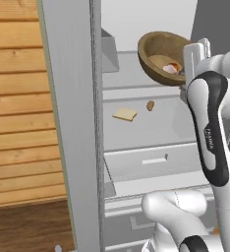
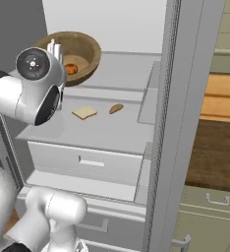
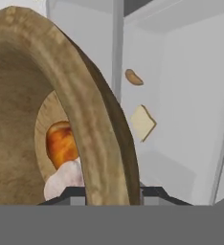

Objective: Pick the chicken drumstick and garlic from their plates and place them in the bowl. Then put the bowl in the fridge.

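Inside the open fridge (image 1: pixel 136 29), above its upper shelf, I see the wooden bowl (image 1: pixel 154 47) held up and tipped on its side, its mouth turned toward the left base camera. My gripper (image 3: pixel 113 194) pinches the bowl's rim: in the hand view the thick tan rim runs straight down between the two dark finger tips, one on the inner wall and one on the outer, so the jaws stand narrow, clamped on the wood.

Within the bowl lie the chicken drumstick (image 3: pixel 61 143), orange-brown, and the garlic (image 3: pixel 66 179), a whitish lump touching it and nearer the gripper. From the right base view I can make out the orange of the drumstick (image 2: pixel 71 69) low in the bowl (image 2: pixel 80 49), just beside the white hand.

On the shelf below the bowl rest a tan bread slice (image 1: pixel 125 114) and a small brown oval lump (image 1: pixel 150 105), near each other but apart. A white drawer (image 2: pixel 85 160) sits beneath that shelf. The grey fridge door (image 1: pixel 72 123) stands open at the left of the left base view, with wooden panelling (image 1: pixel 18 98) behind it.
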